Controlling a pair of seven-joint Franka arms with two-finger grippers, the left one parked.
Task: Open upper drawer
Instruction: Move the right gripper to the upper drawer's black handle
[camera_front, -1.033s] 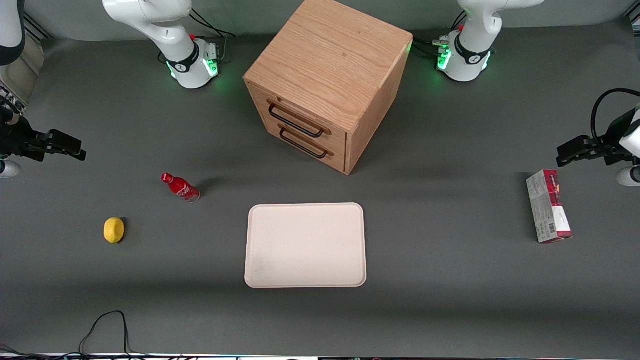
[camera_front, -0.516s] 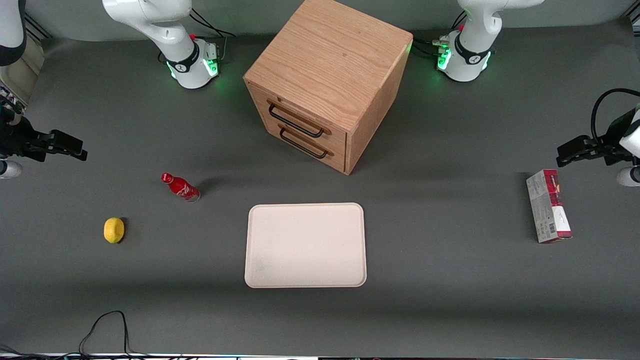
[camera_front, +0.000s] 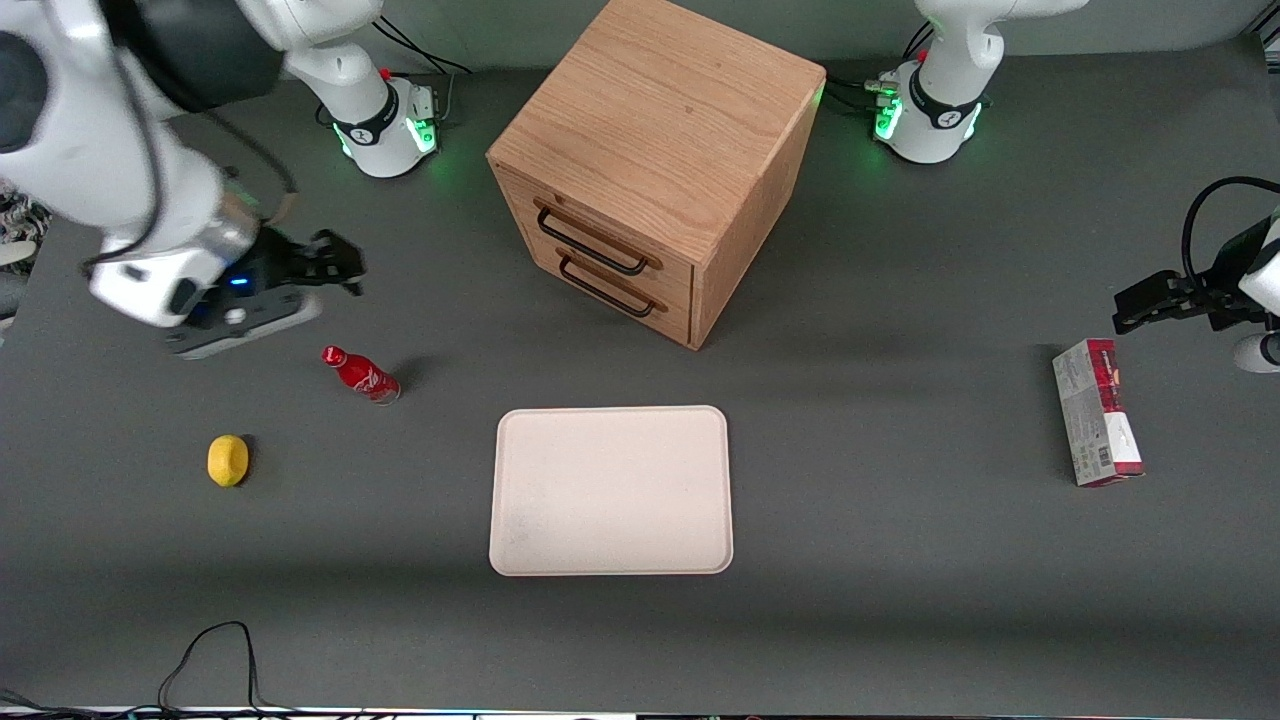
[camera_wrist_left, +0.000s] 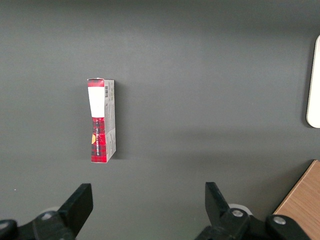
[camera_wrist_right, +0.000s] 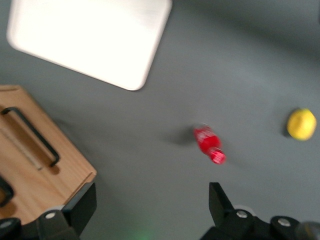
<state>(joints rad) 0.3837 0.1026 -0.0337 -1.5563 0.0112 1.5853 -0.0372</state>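
The oak cabinet (camera_front: 660, 110) stands at the middle of the table, farther from the front camera than the tray. Its upper drawer (camera_front: 597, 243) sits flush and closed, with its long black bar handle (camera_front: 590, 252) above the lower drawer (camera_front: 612, 290). My right gripper (camera_front: 338, 265) hangs open above the table on the working arm's side of the cabinet, well apart from the handle. It is just farther from the camera than the red bottle. In the right wrist view the gripper (camera_wrist_right: 151, 205) holds nothing, and the cabinet's front (camera_wrist_right: 35, 165) with its black handles shows beside one fingertip (camera_wrist_right: 82, 205).
A red bottle (camera_front: 360, 373) lies close under the gripper, also seen as the bottle (camera_wrist_right: 207, 145). A lemon (camera_front: 228, 460) lies nearer the camera. A white tray (camera_front: 611, 490) lies in front of the cabinet. A red and grey box (camera_front: 1097, 412) lies toward the parked arm's end.
The right arm has swung in from the working arm's end of the table toward the cabinet. Its gripper now hangs near the red bottle. The drawers have not moved.
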